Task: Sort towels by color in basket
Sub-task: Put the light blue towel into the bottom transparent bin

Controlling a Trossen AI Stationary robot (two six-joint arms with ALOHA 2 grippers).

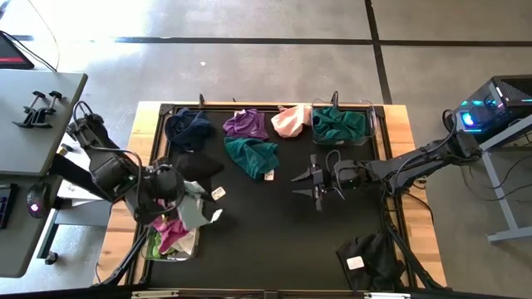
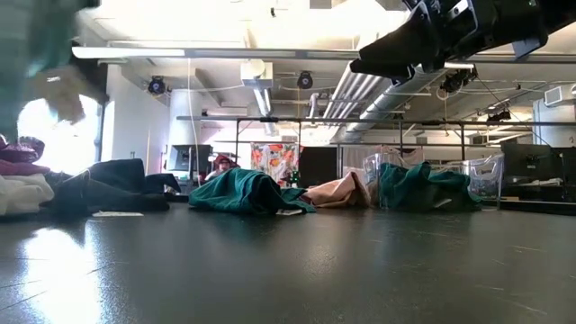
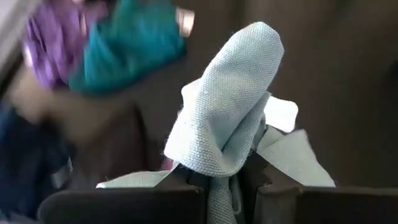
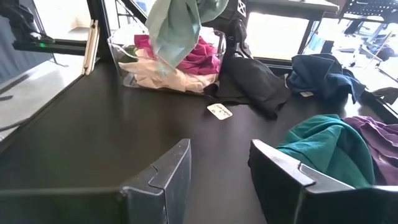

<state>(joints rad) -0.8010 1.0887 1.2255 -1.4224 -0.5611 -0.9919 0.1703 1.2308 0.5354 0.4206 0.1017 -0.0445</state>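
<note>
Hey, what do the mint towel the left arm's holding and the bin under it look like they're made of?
Mint towel: soft woven cloth, matte, probably microfiber or cotton; a fine grid weave and fuzzy edges show in the left wrist view, and it droops in loose folds from the shut left tool. Bin: clear, glossy, likely hard plastic; the pink and white towels show through its wall.

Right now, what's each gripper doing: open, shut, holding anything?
Left gripper: shut on the mint towel, lifted over the clear bin at the table's near left.
Right gripper: open, empty, over mid-table.

Overhead and table-level cameras share the teal towel [image 1: 251, 155].
</note>
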